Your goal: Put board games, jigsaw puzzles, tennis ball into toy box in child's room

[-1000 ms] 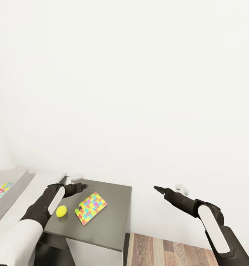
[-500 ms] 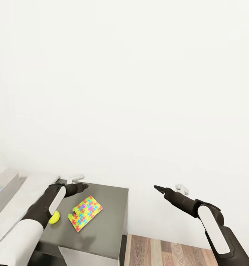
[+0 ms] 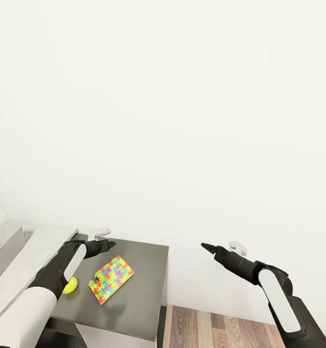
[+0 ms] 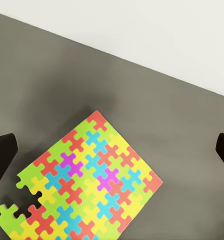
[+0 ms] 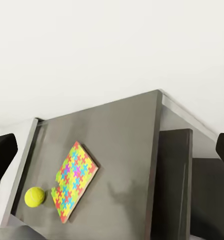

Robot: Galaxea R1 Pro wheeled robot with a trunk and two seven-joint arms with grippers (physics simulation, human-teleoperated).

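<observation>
Wall: you face a plain white wall [image 3: 182, 121] that takes up most of the head view.
Floor: wood planks [image 3: 216, 331] show at the lower right, under your right arm.
Tabletop: the pale grey-white tabletop [image 3: 30, 253] runs along the left; joined to it is the lower dark grey side unit [image 3: 134, 290], standing against the wall.
Toy box: its pale grey sloping side [image 3: 6, 253] shows at the far left edge on the pale tabletop, with a bit of coloured print inside; you cannot tell what that print belongs to.
Jigsaw puzzle: one jigsaw puzzle [image 3: 111, 279] lies flat on the dark side unit, turned at an angle to its edges. In the left wrist view one corner piece sits slightly apart from the rest, with a gap beside it.
Tennis ball: the tennis ball [image 3: 70, 286] rests on the dark side unit just beside the puzzle, on its left, partly covered by your left forearm in the head view. The right wrist view shows ball and puzzle close but not touching.
Left hand: your left hand [image 3: 107, 243] hovers above the side unit, over the puzzle's far side; its fingers stand spread wide with nothing between them.
Right hand: your right hand [image 3: 205, 246] hangs in the air off the side unit, to its right, above the floor; fingers wide apart, holding nothing.
</observation>
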